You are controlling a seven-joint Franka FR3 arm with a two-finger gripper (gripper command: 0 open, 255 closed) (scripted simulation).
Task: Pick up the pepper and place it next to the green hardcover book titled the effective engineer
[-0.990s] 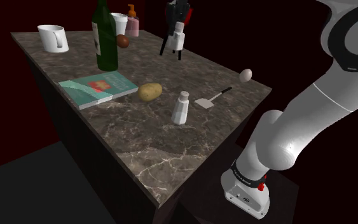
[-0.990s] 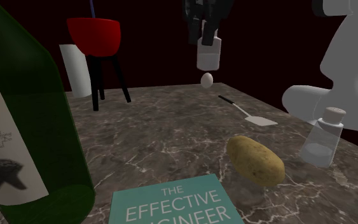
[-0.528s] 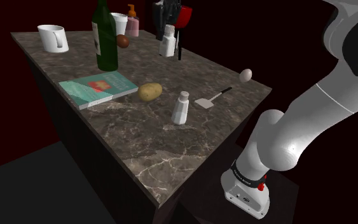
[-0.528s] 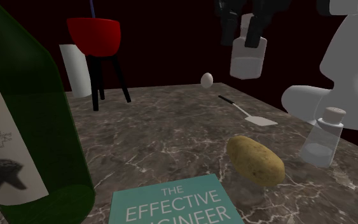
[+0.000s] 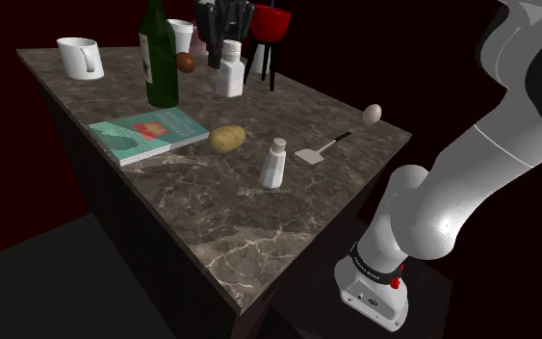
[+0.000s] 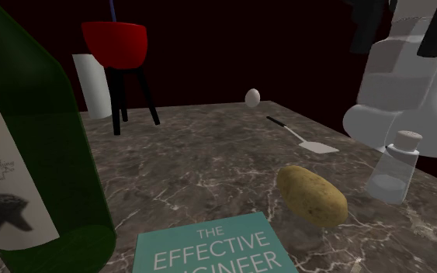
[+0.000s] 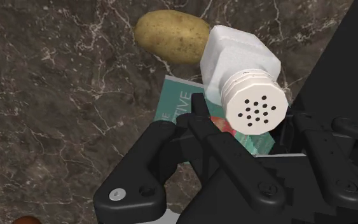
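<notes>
My black gripper (image 5: 227, 48) is shut on a white pepper shaker (image 5: 230, 75) and holds it in the air above the back of the marble table, near the green bottle. In the wrist view the shaker (image 7: 242, 77) shows its perforated cap between my fingers (image 7: 204, 130), with the teal book (image 7: 185, 108) and a potato (image 7: 172, 35) on the table below it. The book (image 5: 148, 133), titled "The Effective Engineer" (image 6: 209, 250), lies flat near the table's edge on the shoulder view's left. In the second exterior view the held shaker (image 6: 399, 77) hangs at the upper right.
A potato (image 5: 226, 139) lies just beside the book. A second shaker (image 5: 274, 164), a spatula (image 5: 322, 147) and an egg (image 5: 372, 114) sit toward the stand. A green bottle (image 5: 159, 58), a mug (image 5: 79, 58) and a red bowl on black legs (image 5: 271, 24) stand at the back.
The gripper has carried the shaker toward the shoulder view's left and a little lower, from beside the red bowl to near the green bottle. In the second exterior view it moved right and closer.
</notes>
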